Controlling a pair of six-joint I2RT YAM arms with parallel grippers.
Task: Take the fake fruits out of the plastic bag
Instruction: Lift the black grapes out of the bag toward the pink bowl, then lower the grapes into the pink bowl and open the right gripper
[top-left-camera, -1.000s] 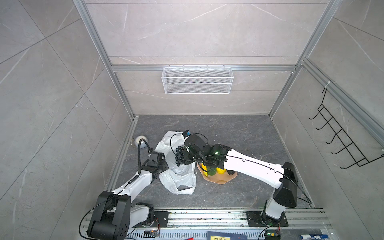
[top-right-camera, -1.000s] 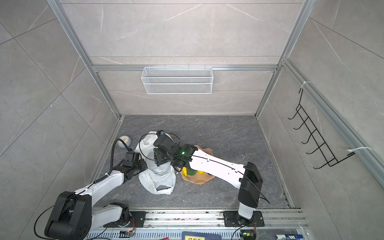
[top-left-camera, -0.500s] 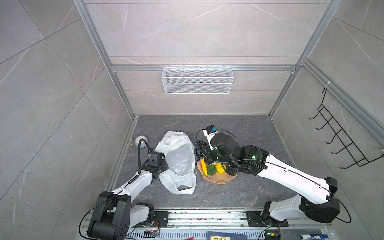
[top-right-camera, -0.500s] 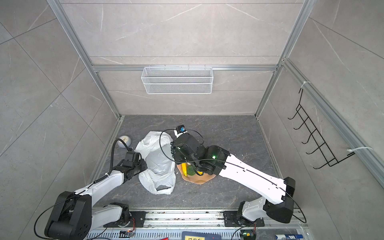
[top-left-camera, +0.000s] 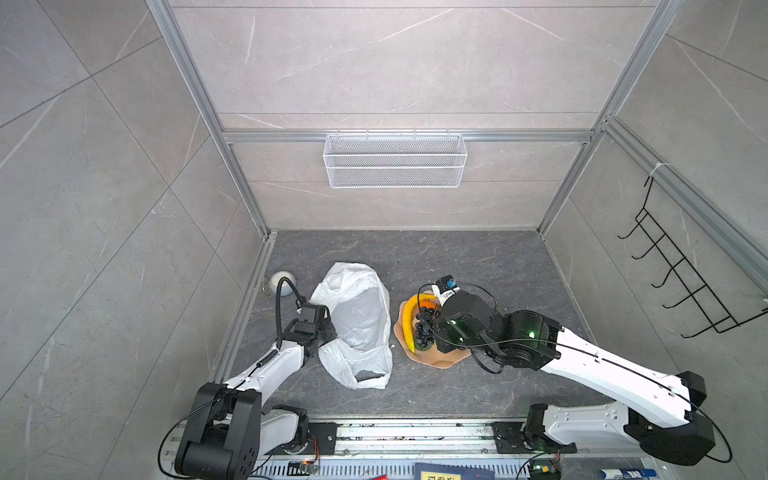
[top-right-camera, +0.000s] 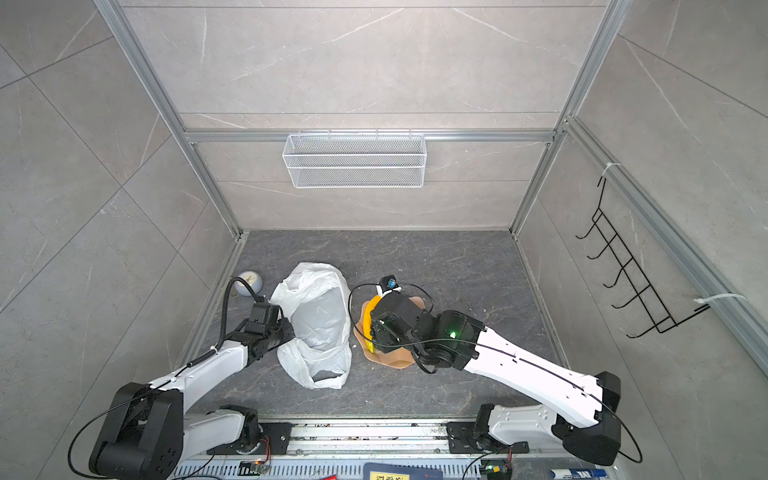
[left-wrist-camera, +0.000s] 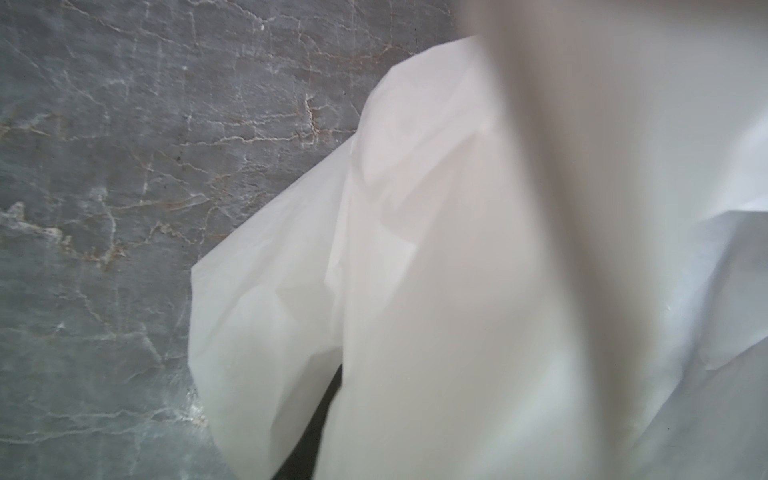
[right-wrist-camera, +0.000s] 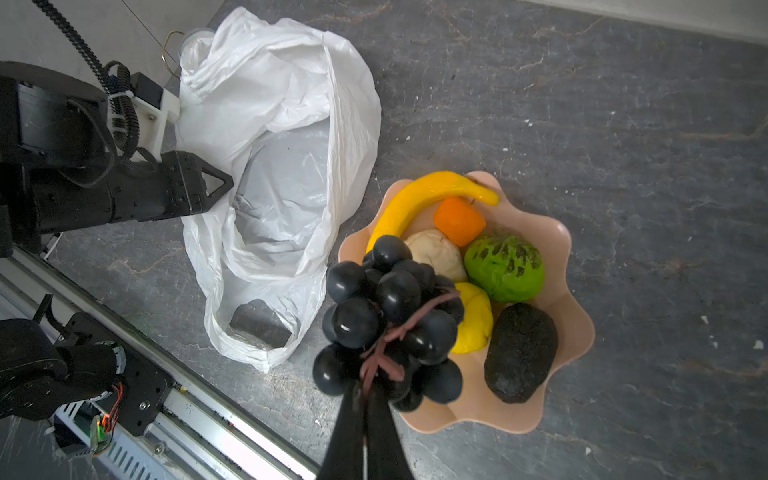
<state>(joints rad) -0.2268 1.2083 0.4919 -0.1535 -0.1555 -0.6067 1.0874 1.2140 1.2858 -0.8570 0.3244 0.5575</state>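
The left arm lies low along the worktop (top-left-camera: 436, 257), with the left hand (top-left-camera: 326, 328) set against the left rim of the gaping plastic bag (top-left-camera: 357, 320) (whether it pinches the film, I cannot tell). Just right of the bag, the right arm bends its wrist downward. The right hand (right-wrist-camera: 365, 399), fingers pressed together on the stem, dangles the grape bunch (right-wrist-camera: 386, 316) over the pink plate (right-wrist-camera: 557, 249), where the banana (right-wrist-camera: 415, 199) and other fake fruits (right-wrist-camera: 505, 268) lie.
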